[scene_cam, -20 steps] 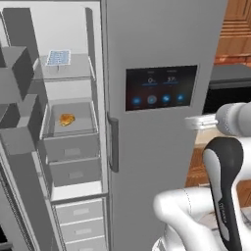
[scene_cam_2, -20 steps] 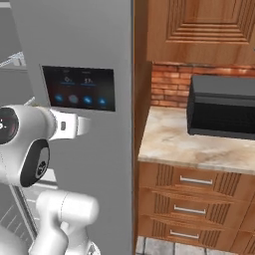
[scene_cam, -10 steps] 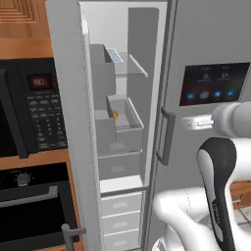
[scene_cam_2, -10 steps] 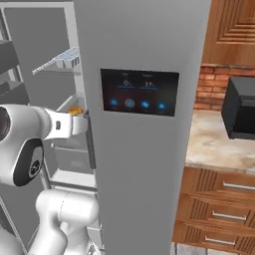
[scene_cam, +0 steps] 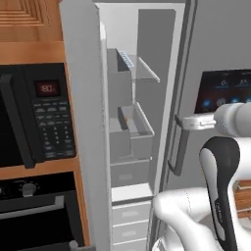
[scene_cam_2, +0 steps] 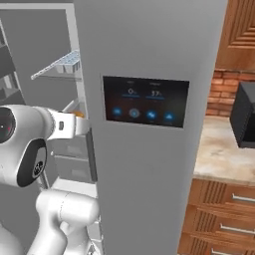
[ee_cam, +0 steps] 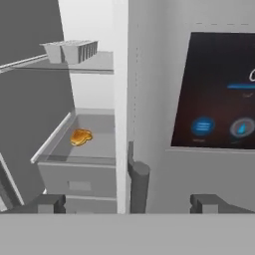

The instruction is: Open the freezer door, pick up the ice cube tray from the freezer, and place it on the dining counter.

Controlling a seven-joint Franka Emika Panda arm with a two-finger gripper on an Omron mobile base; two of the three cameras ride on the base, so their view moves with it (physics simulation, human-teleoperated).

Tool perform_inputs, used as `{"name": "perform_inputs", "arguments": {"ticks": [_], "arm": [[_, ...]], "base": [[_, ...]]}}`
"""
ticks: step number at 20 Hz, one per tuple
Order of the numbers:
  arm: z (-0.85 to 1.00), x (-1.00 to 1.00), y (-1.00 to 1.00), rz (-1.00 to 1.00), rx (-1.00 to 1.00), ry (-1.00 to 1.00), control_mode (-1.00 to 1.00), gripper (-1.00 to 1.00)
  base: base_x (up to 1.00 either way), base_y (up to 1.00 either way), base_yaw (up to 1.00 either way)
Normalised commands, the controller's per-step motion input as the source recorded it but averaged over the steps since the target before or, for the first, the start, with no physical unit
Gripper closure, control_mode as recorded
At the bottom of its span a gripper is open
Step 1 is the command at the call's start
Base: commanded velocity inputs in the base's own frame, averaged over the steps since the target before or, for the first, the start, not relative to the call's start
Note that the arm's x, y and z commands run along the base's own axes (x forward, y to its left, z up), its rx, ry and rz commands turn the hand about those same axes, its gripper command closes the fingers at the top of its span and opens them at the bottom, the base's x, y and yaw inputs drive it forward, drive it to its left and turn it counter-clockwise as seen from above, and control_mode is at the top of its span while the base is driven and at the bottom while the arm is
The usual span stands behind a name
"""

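The freezer door [scene_cam: 83,122] stands swung open, seen nearly edge-on. Inside the white freezer [scene_cam: 147,39], the ice cube tray [scene_cam: 126,59] [scene_cam_2: 67,62] [ee_cam: 69,50] lies on an upper shelf. My gripper [ee_cam: 127,203] [scene_cam: 180,121] is open and holds nothing. It hovers at mid height in front of the divide between the freezer and the touchscreen door, below and to the right of the tray. The bar handle [ee_cam: 137,184] of the touchscreen door rises between my fingertips [ee_cam: 47,203], apart from them.
A bin [ee_cam: 60,144] under the tray's shelf holds a small orange item [ee_cam: 80,136]. The touchscreen door [scene_cam_2: 144,102] is shut. A black microwave [scene_cam: 34,117] and an oven [scene_cam: 39,215] stand left of the freezer. At right is a beige counter with wooden drawers [scene_cam_2: 224,164].
The base has moved, so the whole scene has shifted right in the left base view and the fridge looks closer. The gripper stays open in front of the fridge.
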Motion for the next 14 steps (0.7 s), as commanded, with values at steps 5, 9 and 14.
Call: {"name": "perform_inputs", "arguments": {"ticks": [5, 9, 14], "arm": [[0.00, 0.00, 0.00, 0.00, 0.00, 0.00, 1.00, -1.00], [0.00, 0.00, 0.00, 0.00, 0.00, 0.00, 1.00, -1.00], [0.00, 0.00, 0.00, 0.00, 0.00, 0.00, 1.00, -1.00]], "base": [[0.22, 0.42, 0.12], [0.50, 0.03, 0.04], [0.71, 0.01, 0.04]]}}
